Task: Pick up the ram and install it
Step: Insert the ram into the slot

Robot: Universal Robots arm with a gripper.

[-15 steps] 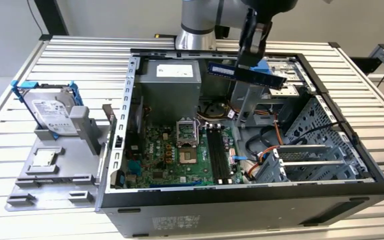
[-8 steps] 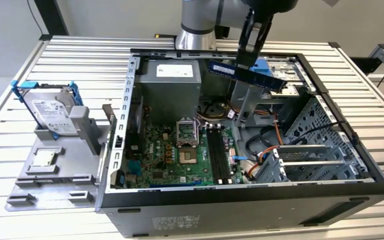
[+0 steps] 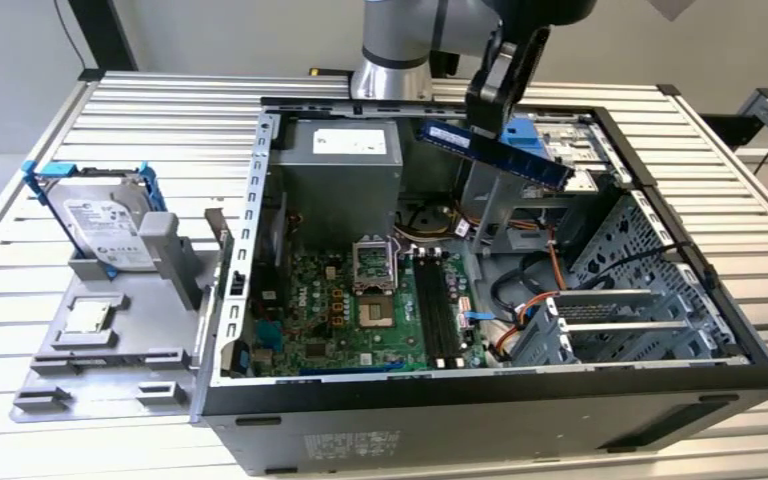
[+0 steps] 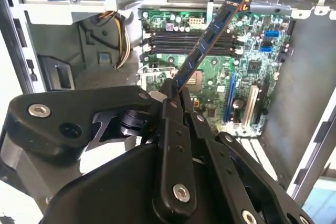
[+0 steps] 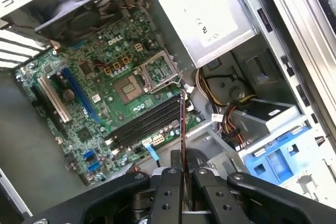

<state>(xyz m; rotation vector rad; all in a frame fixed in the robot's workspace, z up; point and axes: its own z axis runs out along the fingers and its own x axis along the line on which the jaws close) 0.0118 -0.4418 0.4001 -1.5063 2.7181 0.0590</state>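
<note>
Exterior view: my gripper [image 3: 480,122] is clamped on the middle of the ram [image 3: 504,155]. The stick hangs in the air over the far edge of the open computer case [image 3: 491,425], sloping down toward the exterior view's right. The motherboard [image 3: 344,310] lies on the case floor, and its black memory slots [image 3: 438,310] are well below the ram. A hard drive [image 3: 97,222] stands near the slatted table's [image 3: 157,110] edge on the exterior view's left.

Second wrist view: the gripper [image 4: 170,94] pinches the ram [image 4: 210,38], which reaches out above the motherboard [image 4: 247,61].

First wrist view: I see the ram [image 5: 182,129] edge-on, a thin line rising from the gripper [image 5: 182,174] toward the memory slots [image 5: 147,124].
</note>
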